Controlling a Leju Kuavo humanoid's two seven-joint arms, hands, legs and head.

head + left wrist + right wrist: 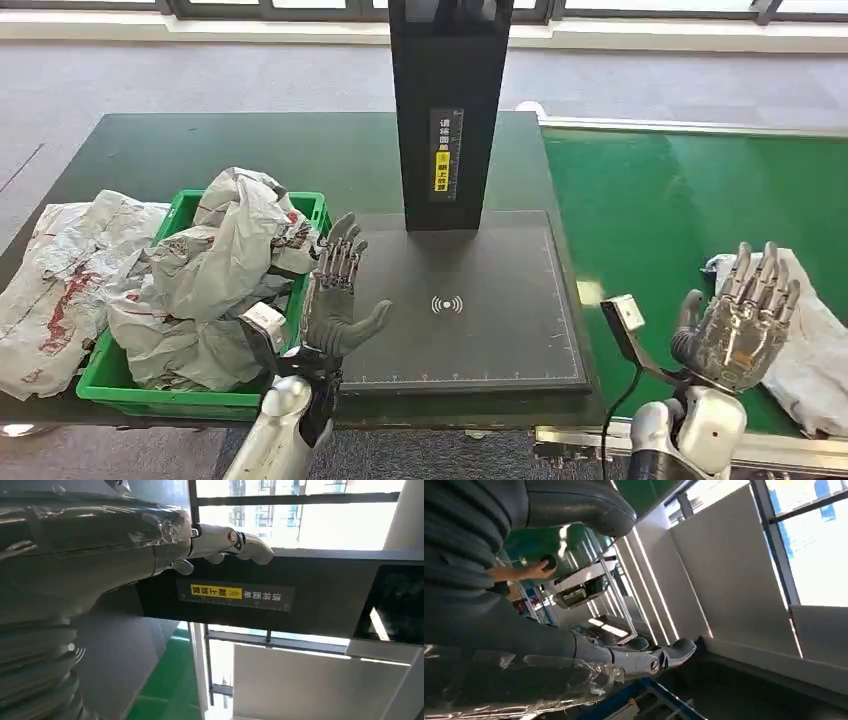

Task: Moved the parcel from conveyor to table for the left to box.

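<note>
Right hand (pixel 740 325): nearest the camera, fingers (pixel 768 282) spread and upright, holding nothing. It is raised over the green conveyor (pixel 660 210), just in front of a grey parcel (pixel 815 350) lying at the belt's near right, which it partly hides; contact cannot be confirmed. Judged poised for pickup.

Left hand (pixel 335 295): fingers apart, palm turned toward the scan platform (pixel 470 300), empty. It stands beside the green bin (pixel 150 395), likely waiting to receive.

The bin is heaped with grey parcels (pixel 215 270); another parcel (pixel 60 280) lies on the desk (pixel 150 150) to its left. A black scanner column (pixel 447 110) rises behind the platform. Transfer not yet begun.
</note>
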